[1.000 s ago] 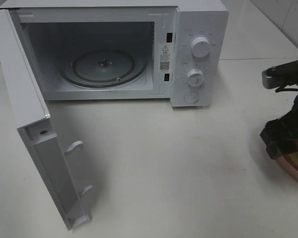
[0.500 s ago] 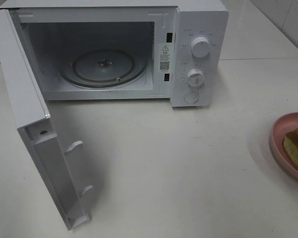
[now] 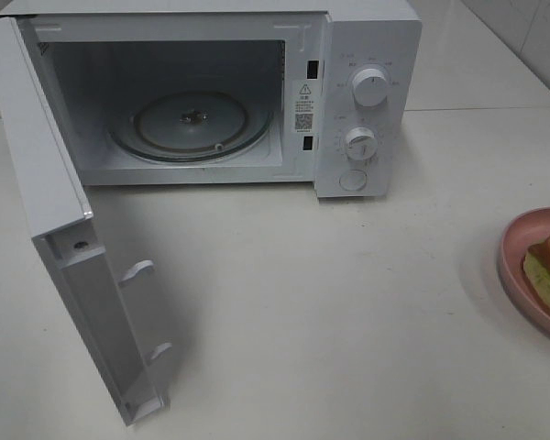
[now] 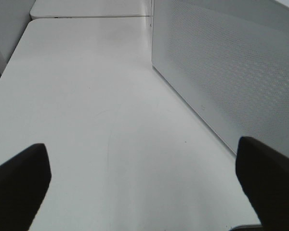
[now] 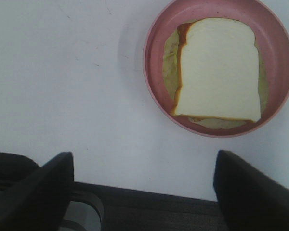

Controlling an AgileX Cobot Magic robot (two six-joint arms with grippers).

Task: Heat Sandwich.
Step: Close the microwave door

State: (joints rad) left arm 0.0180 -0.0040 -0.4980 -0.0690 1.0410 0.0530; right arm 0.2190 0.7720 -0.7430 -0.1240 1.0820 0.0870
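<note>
Pink plate at the surface's right edge may skid off if the spread, empty right gripper nudges the sandwich.

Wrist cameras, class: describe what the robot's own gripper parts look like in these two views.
Left wrist view: two matte black fingers with blunt, rounded tips, no markings visible. Right wrist view: two similar black fingers, with a dark crossbar running between their bases. No cables show; the arms themselves are out of sight.

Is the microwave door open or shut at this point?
Open. The door is swung wide to the left, and the microwave cavity with its bare glass turntable is fully exposed.
</note>
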